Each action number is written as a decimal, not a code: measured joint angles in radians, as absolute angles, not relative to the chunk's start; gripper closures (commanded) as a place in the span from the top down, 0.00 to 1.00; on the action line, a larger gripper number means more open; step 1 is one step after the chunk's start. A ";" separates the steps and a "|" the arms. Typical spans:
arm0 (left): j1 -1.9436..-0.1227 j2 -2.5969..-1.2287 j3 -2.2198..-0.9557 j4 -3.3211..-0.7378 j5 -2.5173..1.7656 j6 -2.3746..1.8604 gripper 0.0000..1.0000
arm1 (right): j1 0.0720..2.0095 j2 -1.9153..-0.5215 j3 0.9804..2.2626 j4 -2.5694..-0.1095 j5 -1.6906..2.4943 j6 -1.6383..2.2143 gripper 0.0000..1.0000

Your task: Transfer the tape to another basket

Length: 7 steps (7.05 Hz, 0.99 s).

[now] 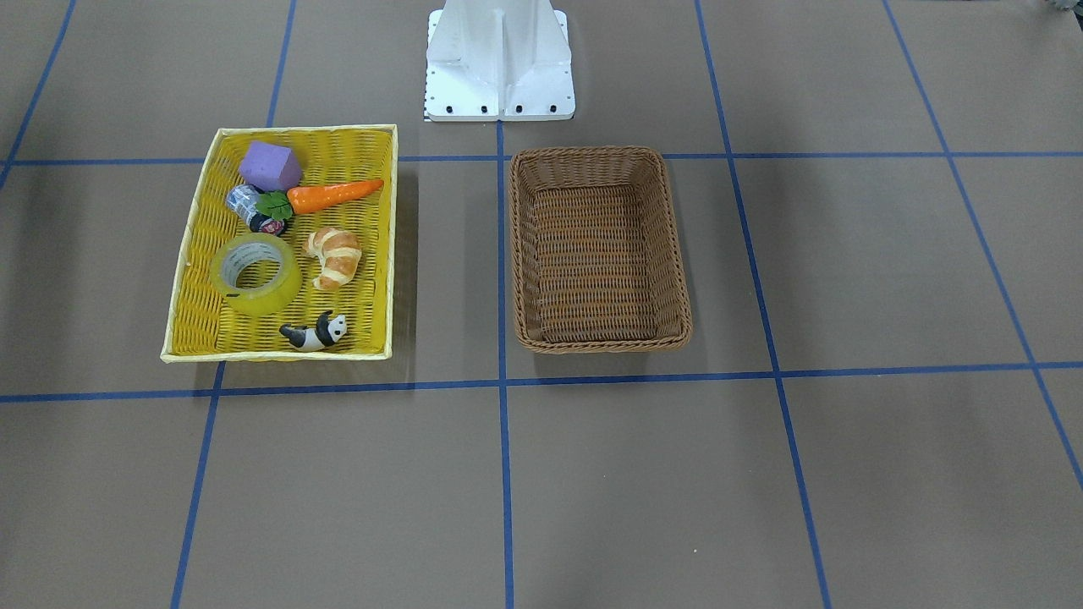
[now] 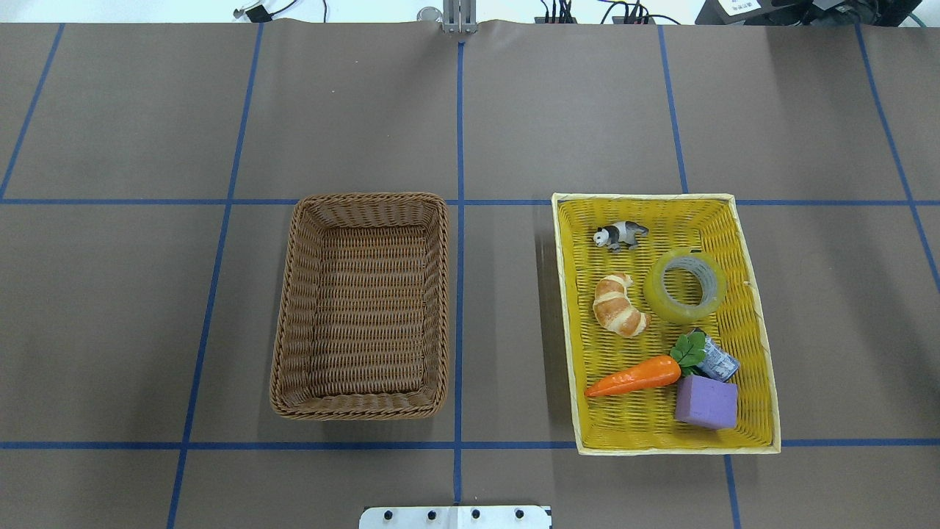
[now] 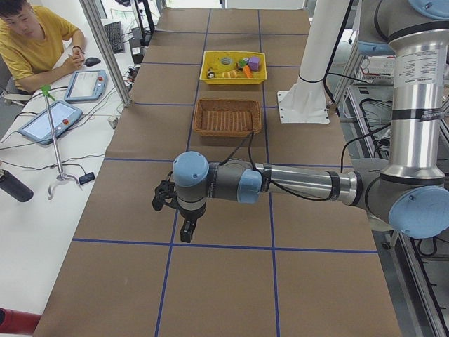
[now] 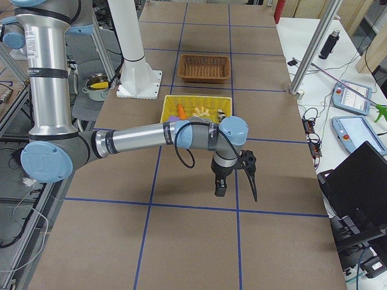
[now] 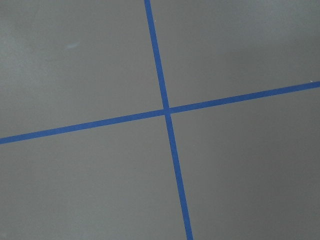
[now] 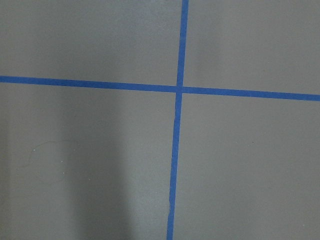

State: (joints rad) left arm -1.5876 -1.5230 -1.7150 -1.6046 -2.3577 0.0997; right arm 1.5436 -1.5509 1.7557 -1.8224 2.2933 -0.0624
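The tape, a translucent yellow roll with a pale core, lies flat in the bright yellow basket, beside a croissant. It also shows in the overhead view and the exterior left view. The dark brown wicker basket stands beside it with nothing inside; it also shows in the overhead view. My left gripper hangs over bare table far from both baskets. My right gripper hangs over bare table beyond the yellow basket. I cannot tell whether either is open or shut.
The yellow basket also holds a carrot, a purple block, a sushi-roll toy and a panda figure. The robot's white base stands behind the baskets. A person sits at a side desk.
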 measured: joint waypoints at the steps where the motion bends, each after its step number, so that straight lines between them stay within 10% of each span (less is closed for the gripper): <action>1: -1.587 -1.524 -1.718 -1.605 -2.359 0.097 0.99 | 1.543 -1.551 1.756 -1.822 2.293 -0.062 1.00; 7: -1.585 -1.538 -1.766 -1.620 -2.363 0.089 0.99 | 1.485 -1.540 1.757 -1.579 2.299 -0.055 1.00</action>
